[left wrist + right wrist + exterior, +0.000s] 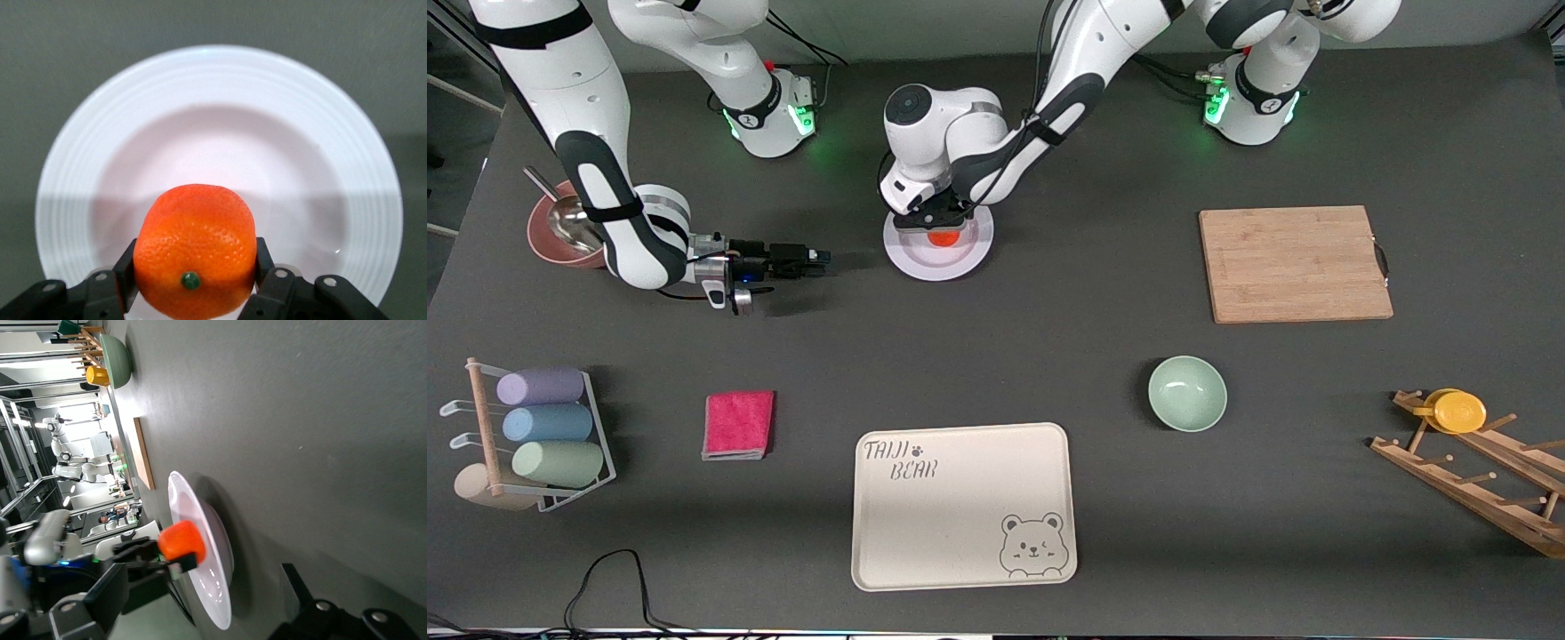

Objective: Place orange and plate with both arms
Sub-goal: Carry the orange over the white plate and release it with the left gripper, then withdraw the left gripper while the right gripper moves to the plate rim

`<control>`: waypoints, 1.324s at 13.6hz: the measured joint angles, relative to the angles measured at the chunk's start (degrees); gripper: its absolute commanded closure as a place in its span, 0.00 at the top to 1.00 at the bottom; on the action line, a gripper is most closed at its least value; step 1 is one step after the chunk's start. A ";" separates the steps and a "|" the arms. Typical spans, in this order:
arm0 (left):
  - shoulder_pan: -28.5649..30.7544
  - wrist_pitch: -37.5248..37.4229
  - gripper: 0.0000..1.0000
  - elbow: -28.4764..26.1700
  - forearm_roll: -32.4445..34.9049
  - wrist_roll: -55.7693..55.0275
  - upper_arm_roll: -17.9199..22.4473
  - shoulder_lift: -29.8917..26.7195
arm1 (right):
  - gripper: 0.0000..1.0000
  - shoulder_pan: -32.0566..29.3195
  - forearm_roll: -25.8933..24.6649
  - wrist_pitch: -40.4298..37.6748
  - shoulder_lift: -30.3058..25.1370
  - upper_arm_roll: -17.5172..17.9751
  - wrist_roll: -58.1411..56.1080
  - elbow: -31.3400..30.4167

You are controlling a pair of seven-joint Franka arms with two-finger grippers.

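Note:
The white plate (938, 258) lies on the dark table in front of the robots' bases. My left gripper (935, 220) is over it, shut on the orange (943, 236) and holding it low over the plate's middle. In the left wrist view the orange (195, 250) sits between the two black fingers (127, 267) above the plate (220, 87). My right gripper (818, 258) hangs low over the table beside the plate, toward the right arm's end, open and empty. The right wrist view shows the plate (217, 600) edge-on, with the orange (181, 542) in the left gripper.
A wooden cutting board (1294, 264) lies toward the left arm's end. A pale green bowl (1187, 393) and a cream bear tray (963, 505) lie nearer the camera. There are also a pink cloth (738, 424), a cup rack (534, 436), a wooden rack with a yellow cup (1458, 411) and a reddish bowl (560, 233).

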 measured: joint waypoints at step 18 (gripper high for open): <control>18.57 -24.48 1.00 2.53 -12.97 22.60 0.42 -20.12 | 1.00 7.48 12.66 -2.34 0.42 0.34 -9.88 -2.17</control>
